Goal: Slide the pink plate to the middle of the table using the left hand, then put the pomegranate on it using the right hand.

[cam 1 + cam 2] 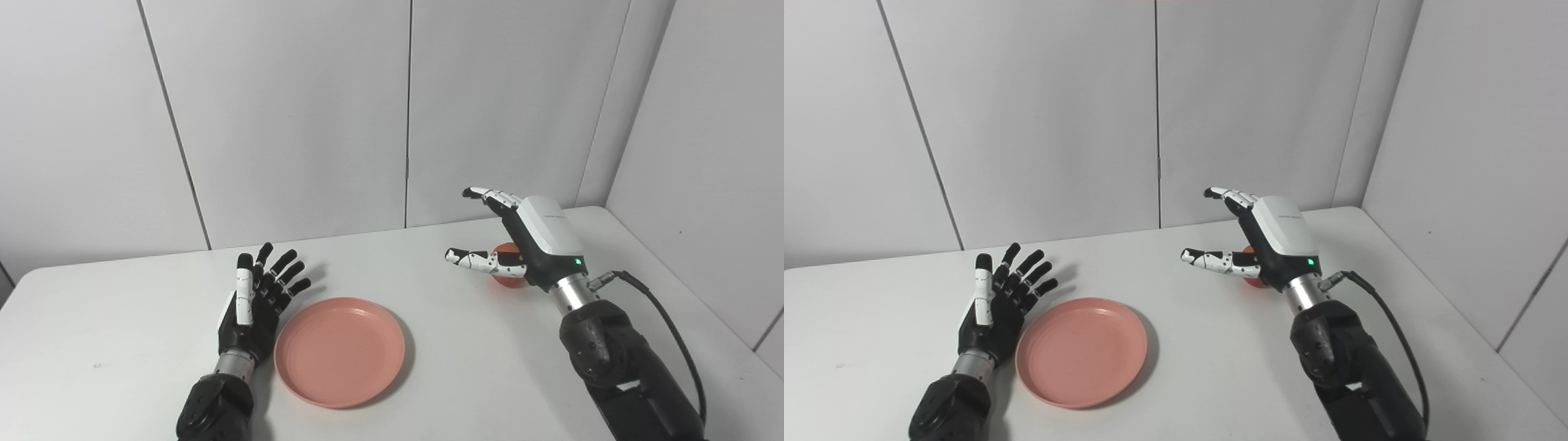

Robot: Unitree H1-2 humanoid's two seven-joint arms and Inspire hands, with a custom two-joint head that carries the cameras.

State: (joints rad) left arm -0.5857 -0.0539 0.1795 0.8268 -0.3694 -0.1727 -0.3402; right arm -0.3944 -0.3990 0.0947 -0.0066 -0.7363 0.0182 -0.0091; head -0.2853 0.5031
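The round pink plastic plate (340, 351) lay empty on the white table (122, 318), near its middle. At the plate's nine o'clock the left hand (254, 303) rested, fingers spread, grasping nothing. At two o'clock the right hand (520, 245) hovered with fingers apart, half hiding the red-orange pomegranate (507, 264) without gripping it.

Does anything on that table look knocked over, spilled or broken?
Nothing stands out. The round pink plastic plate lies flat and empty on the white table, beside the open black left hand. The orange-red pomegranate sits mostly hidden behind the open white-backed right hand, so its condition cannot be judged.
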